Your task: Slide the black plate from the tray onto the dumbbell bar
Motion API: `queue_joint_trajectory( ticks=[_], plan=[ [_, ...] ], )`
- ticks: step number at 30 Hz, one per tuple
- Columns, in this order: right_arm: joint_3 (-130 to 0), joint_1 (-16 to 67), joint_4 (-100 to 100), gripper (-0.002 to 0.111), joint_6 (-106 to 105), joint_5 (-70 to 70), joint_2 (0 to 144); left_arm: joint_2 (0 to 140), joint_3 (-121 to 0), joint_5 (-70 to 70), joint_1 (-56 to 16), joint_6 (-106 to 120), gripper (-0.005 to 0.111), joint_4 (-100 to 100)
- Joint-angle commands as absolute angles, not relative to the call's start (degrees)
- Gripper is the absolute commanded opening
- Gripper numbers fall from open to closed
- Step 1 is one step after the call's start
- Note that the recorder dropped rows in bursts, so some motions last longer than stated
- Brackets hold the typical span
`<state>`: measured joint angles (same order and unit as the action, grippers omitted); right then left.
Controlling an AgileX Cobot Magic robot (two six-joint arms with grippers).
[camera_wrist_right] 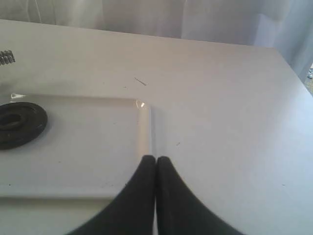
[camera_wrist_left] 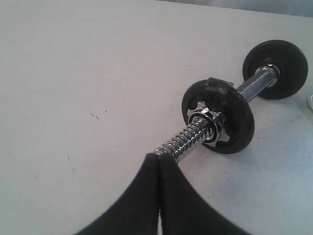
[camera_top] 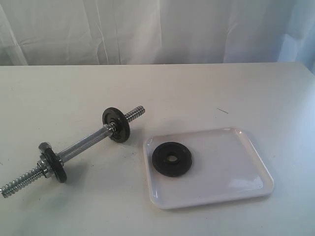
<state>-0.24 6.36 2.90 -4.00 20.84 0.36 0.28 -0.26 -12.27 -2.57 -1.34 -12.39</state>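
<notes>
Right wrist view: the right gripper [camera_wrist_right: 155,161] has its two black fingers pressed together, with nothing between them. It hangs high up, short of the near rim of the tray [camera_wrist_right: 142,147]. Left wrist view: the left gripper [camera_wrist_left: 159,159] is likewise closed and empty, poised well above and short of the threaded end of the dumbbell bar [camera_wrist_left: 188,139]. Neither arm appears in the exterior view.

The black plate [camera_top: 172,158] lies flat in the left part of the white tray, clear of the rim, with its centre hole facing up. The bar lies on the table [camera_top: 197,93] to the left of the tray. It already carries two other discs [camera_top: 116,125] [camera_top: 53,166] and a nut [camera_wrist_left: 208,122]. Its free threaded tip [camera_top: 134,113] points towards the back of the table, past the tray. Whether a second nut sits behind the nearer disc cannot be made out.

Assessment: the plate looks rigid and is probably heavy for its size. Its matte face should offer fair friction. Because it lies flush on the glossy tray, a pinch across the thick rim would be awkward. One finger in the centre hole and the other outside the rim seems the sounder hold. The tray may skid under a sideways push. The bar may roll and will likely need steadying.
</notes>
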Motion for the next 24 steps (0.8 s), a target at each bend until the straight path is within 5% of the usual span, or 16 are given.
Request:
queue_joint_trajectory(
  ticks=[1, 24],
  plan=[
    [0.0, 6.2, 2.9, 0.0, -4.1, 20.0, 0.0, 0.0, 0.0, -10.9, -2.4, -1.2, 0.0, -12.6],
    [0.0, 6.2, 2.9, 0.0, -4.1, 20.0, 0.0, 0.0, 0.0, -7.6, -2.4, -1.5, 0.0, -14.4]
  ],
)
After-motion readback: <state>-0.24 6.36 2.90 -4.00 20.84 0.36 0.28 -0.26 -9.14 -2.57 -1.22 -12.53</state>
